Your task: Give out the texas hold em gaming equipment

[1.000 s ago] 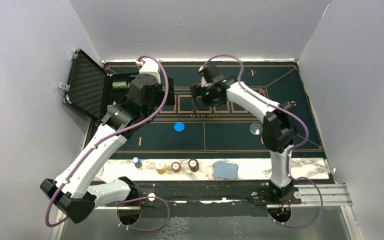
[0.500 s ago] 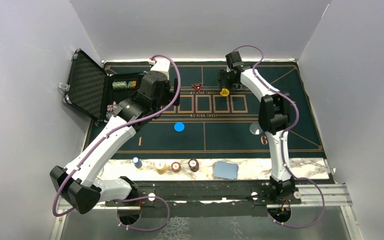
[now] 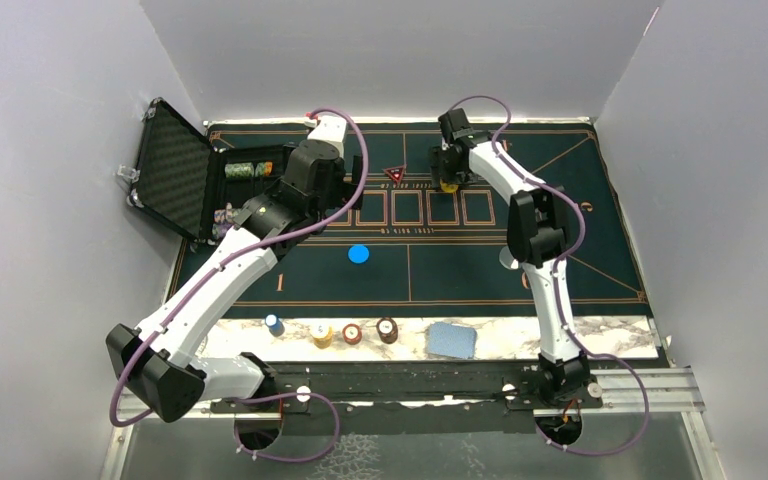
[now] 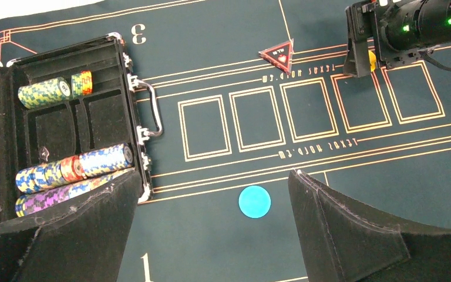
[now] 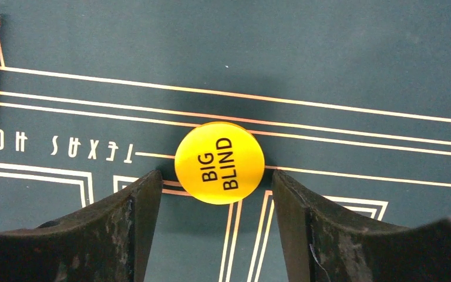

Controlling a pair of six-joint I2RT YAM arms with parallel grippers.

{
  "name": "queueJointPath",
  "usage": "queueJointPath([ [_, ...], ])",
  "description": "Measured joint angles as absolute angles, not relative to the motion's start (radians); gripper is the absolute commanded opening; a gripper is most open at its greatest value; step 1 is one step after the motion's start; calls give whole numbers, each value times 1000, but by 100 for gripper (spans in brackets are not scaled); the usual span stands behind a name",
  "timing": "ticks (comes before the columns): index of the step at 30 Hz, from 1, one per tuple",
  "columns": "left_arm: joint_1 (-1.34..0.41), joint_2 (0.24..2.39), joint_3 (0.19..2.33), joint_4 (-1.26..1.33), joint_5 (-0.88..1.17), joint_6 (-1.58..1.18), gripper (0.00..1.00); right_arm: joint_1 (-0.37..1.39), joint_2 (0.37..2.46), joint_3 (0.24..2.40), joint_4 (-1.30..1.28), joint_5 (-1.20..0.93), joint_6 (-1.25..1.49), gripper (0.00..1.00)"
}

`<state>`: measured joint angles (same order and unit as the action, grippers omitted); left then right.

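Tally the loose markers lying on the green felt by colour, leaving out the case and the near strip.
Yellow disc: 1
Blue disc: 1
Clear disc: 1
Red triangle: 1
Total: 4

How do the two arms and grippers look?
White shells, black joints on left arm and right arm, a purple cable looped along each. On left gripper and right gripper, black wedge-shaped fingers with fuzzy padding; the right's look scuffed. The right wrist shows green lights.
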<state>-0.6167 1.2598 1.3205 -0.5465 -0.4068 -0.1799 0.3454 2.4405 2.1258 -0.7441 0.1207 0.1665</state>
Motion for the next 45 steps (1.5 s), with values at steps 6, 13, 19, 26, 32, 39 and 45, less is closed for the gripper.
queueJointPath([
  [6,-618,1253,1320,-546,-404,-178,99,350,2439,2114,-719,134,139,51],
  [13,-619,1219,1320,-542,-384,-182,99,355,2476,2187,-735,137,142,38],
  [19,-622,1204,1320,-540,-369,-190,99,342,2402,2081,-710,135,176,36],
  [26,-622,1189,1316,-539,-348,-214,99,176,2105,1713,-659,136,229,37],
  [32,-625,1163,1298,-540,-340,-221,99,-45,1992,1544,-610,159,239,43],
  [39,-635,1162,1297,-539,-340,-221,99,-11,2003,1562,-598,43,208,86],
  [45,-635,1174,1298,-538,-340,-220,99,217,2148,1834,-591,37,178,88],
])
